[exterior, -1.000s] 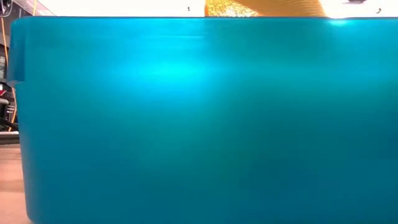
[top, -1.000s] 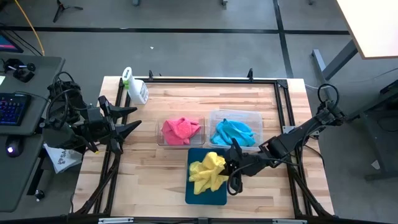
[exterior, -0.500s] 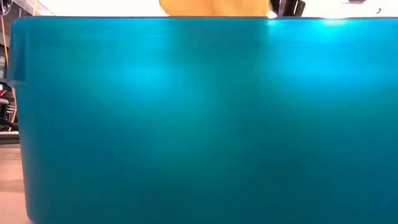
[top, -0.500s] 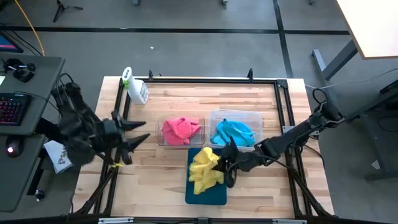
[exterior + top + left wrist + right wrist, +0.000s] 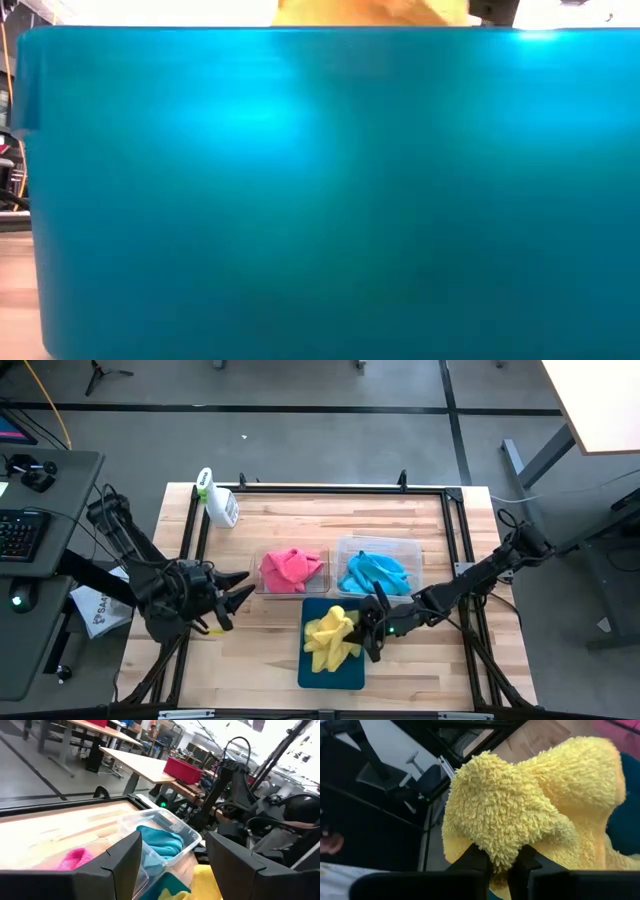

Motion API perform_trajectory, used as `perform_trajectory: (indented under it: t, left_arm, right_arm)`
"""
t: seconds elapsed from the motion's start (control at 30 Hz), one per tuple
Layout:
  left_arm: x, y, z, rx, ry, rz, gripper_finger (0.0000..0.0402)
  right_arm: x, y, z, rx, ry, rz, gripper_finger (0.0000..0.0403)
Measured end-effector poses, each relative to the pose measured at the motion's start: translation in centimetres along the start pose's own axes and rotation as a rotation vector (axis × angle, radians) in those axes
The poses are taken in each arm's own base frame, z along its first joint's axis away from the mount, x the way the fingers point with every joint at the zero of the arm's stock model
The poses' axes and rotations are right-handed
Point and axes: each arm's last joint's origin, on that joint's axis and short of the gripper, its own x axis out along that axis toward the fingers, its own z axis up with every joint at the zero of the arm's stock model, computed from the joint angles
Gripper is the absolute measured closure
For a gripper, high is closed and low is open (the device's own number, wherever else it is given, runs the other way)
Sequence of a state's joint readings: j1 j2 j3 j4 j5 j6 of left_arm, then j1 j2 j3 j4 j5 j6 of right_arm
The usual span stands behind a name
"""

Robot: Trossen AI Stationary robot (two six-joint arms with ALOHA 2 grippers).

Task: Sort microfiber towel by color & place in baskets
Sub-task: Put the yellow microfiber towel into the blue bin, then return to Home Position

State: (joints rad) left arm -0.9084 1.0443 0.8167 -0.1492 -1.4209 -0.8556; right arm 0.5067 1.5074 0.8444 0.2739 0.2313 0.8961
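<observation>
Where the flat dark teal rectangular tray (image 5: 345, 673) sits at the near middle of the light wooden table (image 5: 420, 520), the right gripper (image 5: 368, 630) reaches in from the right side and pinches a fold of the fluffy yellow microfiber towel (image 5: 332, 638). Its two dark fingers (image 5: 472, 860) are closed almost together on the cloth, a tuft of yellow pile bulging up between them in the right wrist view. The rest of the yellow towel lies heaped on the tray. In the low view the tray's teal wall (image 5: 320, 200) fills nearly the whole field, with only a strip of yellow cloth (image 5: 370, 12) showing above its rim.

Behind the tray stand two clear plastic tubs side by side. The narrower clear tub (image 5: 262, 586), on the left, holds the crumpled pink microfiber towel (image 5: 291, 570). The wider clear tub with rounded corners (image 5: 410, 550), on the right, holds the cyan blue microfiber towel (image 5: 375, 572).

The left gripper (image 5: 238, 596) hovers over the table just left of the narrower tub, its dark fingers (image 5: 125, 860) about half open and holding nothing. A white spray bottle with a green top (image 5: 215, 500) lies at the far left corner of the table, well apart from the tubs.
</observation>
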Motion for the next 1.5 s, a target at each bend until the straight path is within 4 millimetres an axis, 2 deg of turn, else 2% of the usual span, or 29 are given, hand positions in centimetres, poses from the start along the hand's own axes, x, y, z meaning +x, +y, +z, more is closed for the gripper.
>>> perform_trajectory:
  t: [0.13, 0.3, 0.4, 0.47, 0.57, 0.73, 0.87, 1.07, 1.2, 1.27, 1.33, 1.5]
  left_arm:
    - [0.7, -0.3, 0.4, 0.000, 0.011, -0.014, 0.0192]
    - [2.2, -0.9, 1.3, 0.038, 0.034, -0.081, 0.0192]
    - [3.4, -1.0, 1.9, 0.083, 0.037, -0.130, 0.0192]
    - [4.2, -1.0, 2.3, 0.110, 0.028, -0.144, 0.0192]
    - [5.3, -0.8, 2.8, 0.140, 0.014, -0.162, 0.0192]
    - [6.8, -0.3, 4.1, 0.180, -0.019, -0.220, 0.0192]
    - [7.3, 0.7, 6.0, 0.220, -0.069, -0.265, 0.0192]
    - [7.6, 4.0, 11.0, 0.293, -0.239, -0.303, 0.0192]
    - [8.0, 6.8, 12.4, 0.339, -0.222, -0.249, 0.0192]
    - [8.2, 7.9, 12.3, 0.344, -0.156, -0.242, 0.0192]
    - [8.5, 8.9, 11.3, 0.322, -0.109, -0.242, 0.0192]
    - [9.1, 11.6, 5.6, 0.198, -0.053, -0.270, 0.0192]
  right_arm:
    - [0.1, 0.0, 0.4, 0.005, 0.001, -0.008, 0.0322]
    - [0.1, 0.3, 0.7, -0.011, 0.055, -0.039, 0.0221]
    - [0.1, 1.1, 1.0, -0.029, 0.092, 0.018, 0.0165]
    - [0.0, 1.5, 1.2, -0.041, 0.138, 0.053, 0.0138]
    - [-0.2, 1.9, 1.3, -0.047, 0.227, 0.054, 0.0119]
    - [-0.4, 2.9, 2.1, -0.050, 0.259, 0.045, 0.0117]
    - [-0.6, 4.5, 3.9, -0.092, 0.206, 0.090, 0.0126]
    - [-1.8, 7.0, 7.1, -0.233, 0.089, 0.009, 0.0152]
    - [-3.4, 8.5, 9.2, -0.327, 0.056, -0.123, 0.0173]
    - [-4.4, 9.0, 10.2, -0.372, 0.038, -0.210, 0.0184]
    - [-5.4, 9.4, 11.0, -0.414, 0.021, -0.291, 0.0198]
    - [-6.9, 9.6, 11.9, -0.482, 0.022, -0.412, 0.0258]
